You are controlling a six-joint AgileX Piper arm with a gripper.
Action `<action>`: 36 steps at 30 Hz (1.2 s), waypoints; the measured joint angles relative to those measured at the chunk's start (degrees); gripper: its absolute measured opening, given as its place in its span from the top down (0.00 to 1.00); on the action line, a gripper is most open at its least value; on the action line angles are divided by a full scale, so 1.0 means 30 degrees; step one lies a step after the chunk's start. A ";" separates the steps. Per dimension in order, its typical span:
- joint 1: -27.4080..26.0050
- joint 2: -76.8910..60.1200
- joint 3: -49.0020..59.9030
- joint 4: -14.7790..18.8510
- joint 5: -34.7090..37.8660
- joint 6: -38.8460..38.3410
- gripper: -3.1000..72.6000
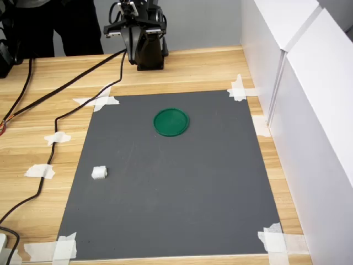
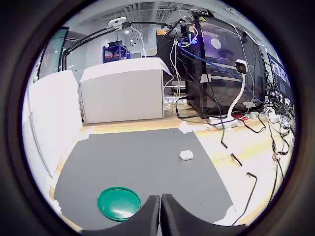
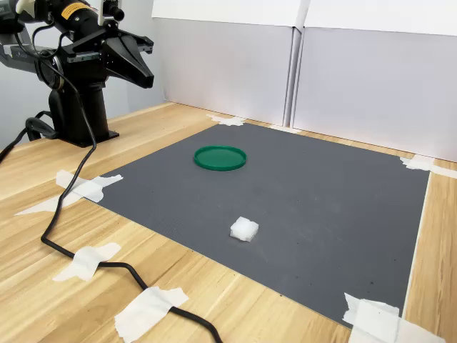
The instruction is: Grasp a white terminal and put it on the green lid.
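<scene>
1. The surface (image 1: 182, 69) is pale wood with visible grain and a slight sheen.
2. The mat (image 1: 182, 187) is dark grey, matt and finely textured.
3. The green lid (image 1: 171, 122) looks like smooth plastic, faintly glossy.
4. The white terminal (image 3: 244, 229) looks like white plastic.
5. The tape pieces (image 3: 148, 310) are white, papery and matt.
6. The cable (image 3: 107, 264) has a smooth black sheath.
7. The fingers (image 2: 150, 216) are matt black.

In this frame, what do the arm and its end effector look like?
The arm is black throughout, on a black pedestal base, with a yellow label near its top in the second exterior view. A black cable trails from it across the table. The end effector has black tapered fingers.
</scene>
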 joint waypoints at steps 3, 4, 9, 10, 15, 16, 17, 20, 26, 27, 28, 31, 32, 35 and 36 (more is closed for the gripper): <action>0.0000 0.0000 0.0000 0.0000 0.0000 0.0000 0.98; 0.0000 0.0000 0.0000 0.0017 0.0000 0.0000 0.98; 0.0000 0.0000 0.0000 0.0039 0.0000 0.0000 0.98; 0.0000 0.0000 0.0000 0.0039 0.0000 0.0000 0.98; 0.0000 0.0209 -0.0228 0.0039 0.0208 0.0000 0.98; 0.0000 0.0445 -0.0462 0.0039 0.0287 0.0000 0.98; 0.0000 0.0750 -0.0760 0.0039 0.0306 0.0000 0.98; 0.0000 0.1893 -0.1849 0.0039 0.0490 0.0000 0.98; 0.0000 0.4676 -0.5006 -0.0083 0.2432 0.0000 0.98; 0.0000 0.5194 -0.5418 -0.0168 0.2908 0.0000 0.98; 0.0000 0.5718 -0.5917 -0.0317 0.3373 0.0000 0.98; 0.0000 0.7284 -0.7138 -0.0957 0.4685 0.0000 0.98; 0.0000 0.7877 -0.7498 -0.1233 0.5039 0.0000 0.98; 0.0000 0.9683 -0.8327 -0.1964 0.5800 0.0000 0.98; 0.0000 1.0371 -0.8538 -0.2201 0.5884 -0.0185 0.98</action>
